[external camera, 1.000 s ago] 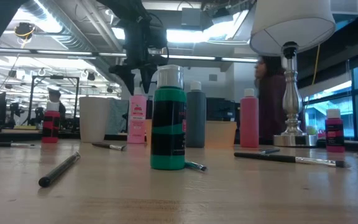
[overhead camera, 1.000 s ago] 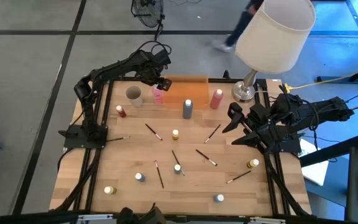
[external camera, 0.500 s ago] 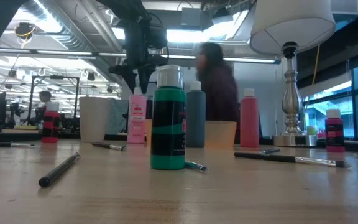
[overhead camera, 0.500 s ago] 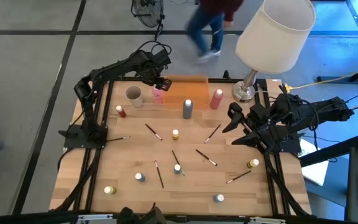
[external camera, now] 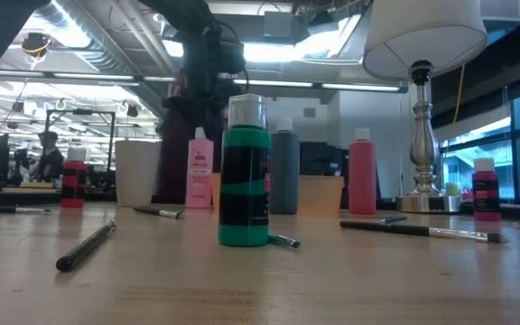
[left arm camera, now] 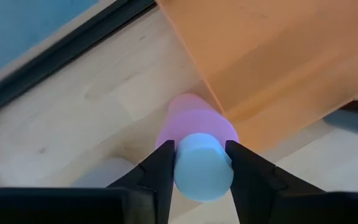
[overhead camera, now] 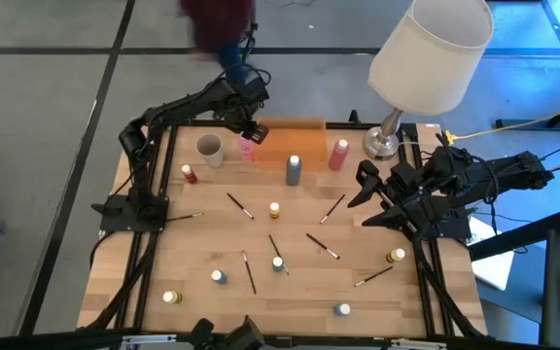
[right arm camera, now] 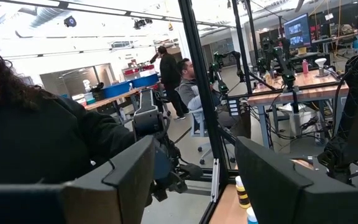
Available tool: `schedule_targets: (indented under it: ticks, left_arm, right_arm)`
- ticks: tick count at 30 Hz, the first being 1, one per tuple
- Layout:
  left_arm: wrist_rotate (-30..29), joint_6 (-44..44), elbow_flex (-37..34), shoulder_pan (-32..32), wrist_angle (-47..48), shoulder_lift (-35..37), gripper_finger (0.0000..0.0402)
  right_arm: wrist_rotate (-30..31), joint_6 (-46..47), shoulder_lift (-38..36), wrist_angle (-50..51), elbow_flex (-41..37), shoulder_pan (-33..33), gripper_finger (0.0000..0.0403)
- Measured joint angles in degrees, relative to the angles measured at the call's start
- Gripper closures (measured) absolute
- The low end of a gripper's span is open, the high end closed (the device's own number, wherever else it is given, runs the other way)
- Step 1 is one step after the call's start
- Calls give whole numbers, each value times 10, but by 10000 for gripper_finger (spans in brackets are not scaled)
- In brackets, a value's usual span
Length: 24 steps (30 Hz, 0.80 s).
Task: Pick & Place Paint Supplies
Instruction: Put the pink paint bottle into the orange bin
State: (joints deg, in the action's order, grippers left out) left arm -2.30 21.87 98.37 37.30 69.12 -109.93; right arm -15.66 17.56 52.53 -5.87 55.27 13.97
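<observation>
Table (overhead camera: 299, 282): pale wood, with bottles, little pots and thin brushes scattered over it.
Lamp (overhead camera: 426, 53): white shade, at the far right corner of the table.
Orange tray (overhead camera: 295, 136): flat at the table's far edge, left of the lamp.
Right gripper (overhead camera: 366, 190): hovers on the right side, just in front of the lamp, fingers apart, holding nothing.
Left gripper (left arm camera: 199, 163): at the tray's left end, above the pink bottle (left arm camera: 194, 124); both fingers (left arm camera: 161, 171) sit against the sides of its white cap (left arm camera: 202, 167).
Pink bottle: upright on the table, touching the tray's left end, near the beige cup (overhead camera: 209, 149).
Grey bottle (overhead camera: 294, 169): upright just in front of the tray.
</observation>
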Motion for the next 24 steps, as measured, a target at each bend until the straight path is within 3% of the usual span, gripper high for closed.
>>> schedule_targets:
  ticks: [9,24]
  left_arm:
    - [3,-114,7,-1,13,-2,282]
    - [-20,-122,125,-28,133,-6,282]
  right_arm:
    - [0,0,0,-6,0,0,176]
    - [2,0,0,-9,0,0,176]
